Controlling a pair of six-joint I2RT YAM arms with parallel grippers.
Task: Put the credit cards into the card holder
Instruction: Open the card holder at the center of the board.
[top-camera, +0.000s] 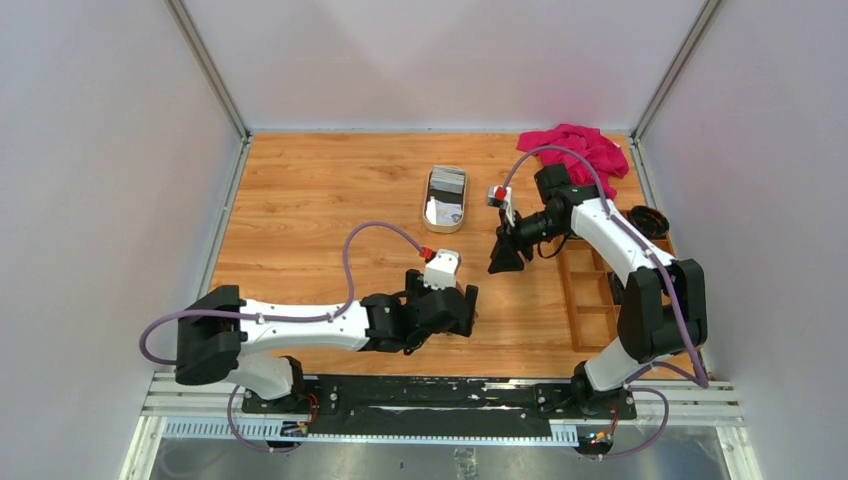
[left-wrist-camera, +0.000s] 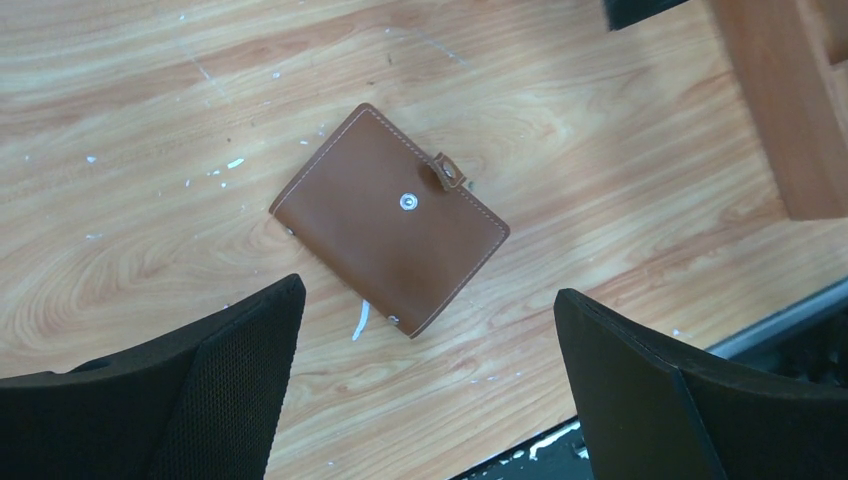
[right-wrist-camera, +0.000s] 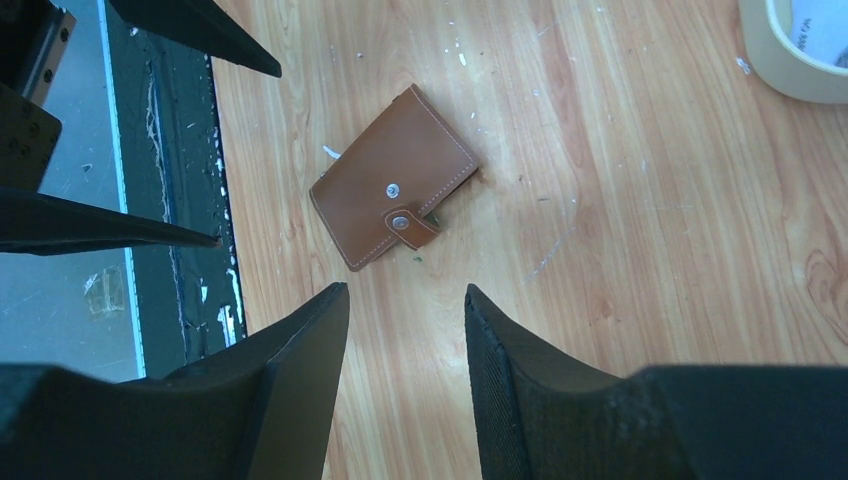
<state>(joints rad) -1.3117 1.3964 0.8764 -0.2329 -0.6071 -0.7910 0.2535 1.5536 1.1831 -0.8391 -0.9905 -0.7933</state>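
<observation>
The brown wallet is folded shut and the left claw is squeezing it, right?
No. The wallet is folded shut, but the left claw is not squeezing it: the claw is open, its fingers clear of the wallet, which lies on the table. The left wrist view shows it.

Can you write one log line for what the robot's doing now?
card holder: folded shut on table, tab unsnapped | credit cards: in tray | left gripper: open, facing holder | right gripper: open, empty

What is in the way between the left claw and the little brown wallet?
Nothing that shows. The left gripper hangs wide open over the card holder, which lies folded shut on the table, with only bare wood around it.
</observation>
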